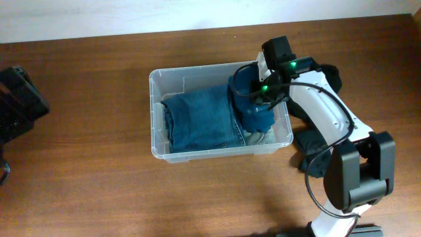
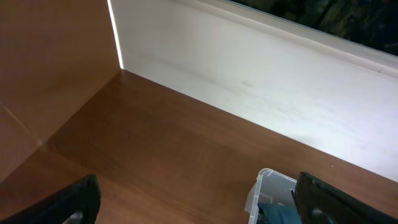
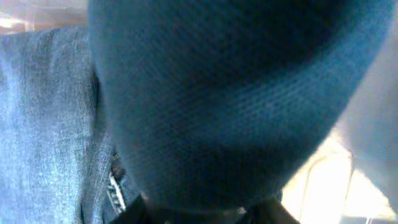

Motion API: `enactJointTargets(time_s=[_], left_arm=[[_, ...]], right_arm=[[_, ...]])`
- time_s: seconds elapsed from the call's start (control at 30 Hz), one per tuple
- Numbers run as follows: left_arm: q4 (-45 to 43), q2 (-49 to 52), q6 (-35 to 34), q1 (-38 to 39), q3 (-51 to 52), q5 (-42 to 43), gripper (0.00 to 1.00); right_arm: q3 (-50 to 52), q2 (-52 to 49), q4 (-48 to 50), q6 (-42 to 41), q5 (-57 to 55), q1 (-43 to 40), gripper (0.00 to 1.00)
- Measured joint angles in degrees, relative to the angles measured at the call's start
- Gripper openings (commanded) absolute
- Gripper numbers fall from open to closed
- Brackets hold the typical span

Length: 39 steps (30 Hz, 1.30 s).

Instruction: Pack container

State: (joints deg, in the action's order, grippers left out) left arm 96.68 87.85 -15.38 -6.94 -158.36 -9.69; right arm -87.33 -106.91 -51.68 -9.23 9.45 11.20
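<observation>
The clear plastic container stands mid-table. Folded blue jeans lie in its left and middle part. A dark blue knit cloth is bunched at its right end. My right gripper reaches down into that end and is shut on the cloth. In the right wrist view the cloth fills the frame above the fingers, with the jeans at the left. My left gripper is open and empty, far left of the container, whose corner shows in its view.
The left arm sits at the table's left edge. Dark items lie on the table right of the container, under the right arm. A white wall runs along the table's far edge.
</observation>
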Motion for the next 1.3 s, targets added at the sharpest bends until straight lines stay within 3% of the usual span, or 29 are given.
enactJointTargets(time_s=[0.23,0.37,0.6,0.77,0.8,0.83,0.87,0.9,1.13,1.3], left_arm=[[0.0,0.0,0.0,0.0,0.0,0.0,0.99],[0.0,0.0,0.0,0.0,0.0,0.0,0.99],[0.0,0.0,0.0,0.0,0.0,0.0,0.99],[0.0,0.0,0.0,0.0,0.0,0.0,1.0],[0.0,0.0,0.0,0.0,0.0,0.0,0.99],[0.0,0.0,0.0,0.0,0.0,0.0,1.0],[0.0,0.0,0.0,0.0,0.0,0.0,0.99],[0.0,0.0,0.0,0.0,0.0,0.0,0.99],[0.0,0.0,0.0,0.0,0.0,0.0,0.99],[0.0,0.0,0.0,0.0,0.0,0.0,0.99]], right_arm=[[0.0,5.2,-2.1,0.0,2.1,0.0,0.15],[0.0,13.9,-2.7,-0.7,6.4,0.0,0.09],[-0.2,26.7,-3.5,-7.7,16.7,0.0,0.08],[-0.3,26.5,-6.6,-11.9,21.2,0.0,0.09],[-0.3,25.6,-7.4,-12.7,21.3,0.0,0.24],[-0.3,25.1,-7.7,-12.9,21.3,-0.1,0.58],[-0.3,24.3,-8.4,-13.0,20.7,-0.3,0.83],[-0.3,23.4,-9.0,-13.2,19.4,-0.4,0.99],[-0.3,16.7,-11.0,-12.5,3.0,-4.4,1.0],[-0.9,16.6,-10.5,-9.9,-0.5,-7.7,0.97]])
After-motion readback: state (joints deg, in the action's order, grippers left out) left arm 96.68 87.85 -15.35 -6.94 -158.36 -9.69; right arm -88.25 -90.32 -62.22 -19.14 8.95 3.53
